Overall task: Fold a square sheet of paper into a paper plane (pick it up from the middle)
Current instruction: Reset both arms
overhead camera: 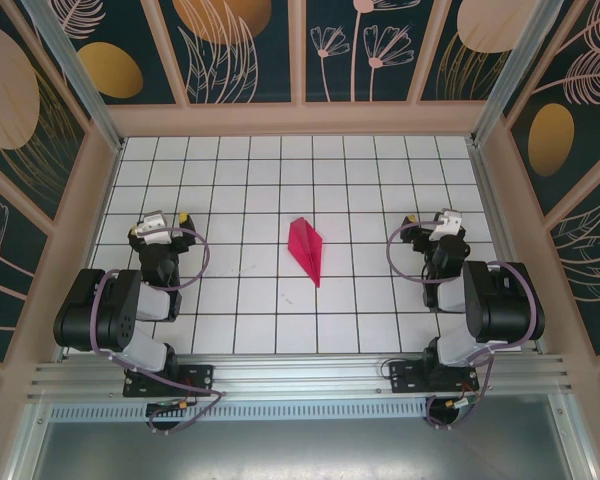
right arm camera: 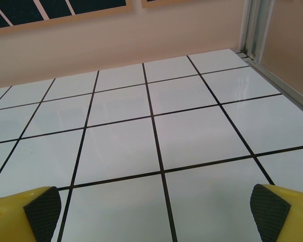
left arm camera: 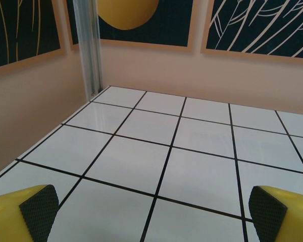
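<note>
A slim magenta-pink paper plane [overhead camera: 307, 249] lies flat in the middle of the white tiled floor [overhead camera: 260, 190], its point toward the near side, a crease down its length. The sheet shows here only as this folded dart. My left gripper [overhead camera: 164, 222] rests at the left, well apart from the plane, open. In the left wrist view its yellow fingers [left arm camera: 20, 214] with black pads stand wide over bare tiles. My right gripper [overhead camera: 440, 222] sits at the right, equally far from the plane, also open; its fingers [right arm camera: 283, 212] frame bare tiles.
Peach walls with dark floral panels enclose the tiled floor on three sides. An aluminium post [left arm camera: 88, 48] stands in the far left corner, another [right arm camera: 252, 27] in the far right. A metal rail [overhead camera: 300, 375] runs along the near edge by both arm bases.
</note>
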Motion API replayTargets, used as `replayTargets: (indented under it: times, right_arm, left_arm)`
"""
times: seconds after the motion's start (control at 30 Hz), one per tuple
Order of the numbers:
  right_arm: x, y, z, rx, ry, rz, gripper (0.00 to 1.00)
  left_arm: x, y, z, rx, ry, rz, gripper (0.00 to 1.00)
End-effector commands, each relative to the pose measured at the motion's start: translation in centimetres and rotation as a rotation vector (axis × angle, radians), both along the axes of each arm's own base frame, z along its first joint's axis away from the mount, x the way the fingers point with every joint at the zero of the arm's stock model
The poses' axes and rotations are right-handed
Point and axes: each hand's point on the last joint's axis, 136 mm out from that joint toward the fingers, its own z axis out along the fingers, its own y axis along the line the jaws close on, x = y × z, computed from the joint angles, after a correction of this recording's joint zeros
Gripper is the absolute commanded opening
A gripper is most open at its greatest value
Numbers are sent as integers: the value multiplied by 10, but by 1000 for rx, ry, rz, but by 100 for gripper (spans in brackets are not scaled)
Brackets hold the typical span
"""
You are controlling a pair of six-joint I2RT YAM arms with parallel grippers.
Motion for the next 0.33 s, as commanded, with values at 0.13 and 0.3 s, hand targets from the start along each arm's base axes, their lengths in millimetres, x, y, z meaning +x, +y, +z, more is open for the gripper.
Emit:
replayTargets:
  times: [0.13,0.3]
  right_arm:
    - [4,4,15,-9,-60,21,99]
    - [4,4,15,-9,-60,21,99]
  left_arm:
    - [6,0,10,-1,-31,-5,98]
    - [4,0,11,0,-41,-6,99]
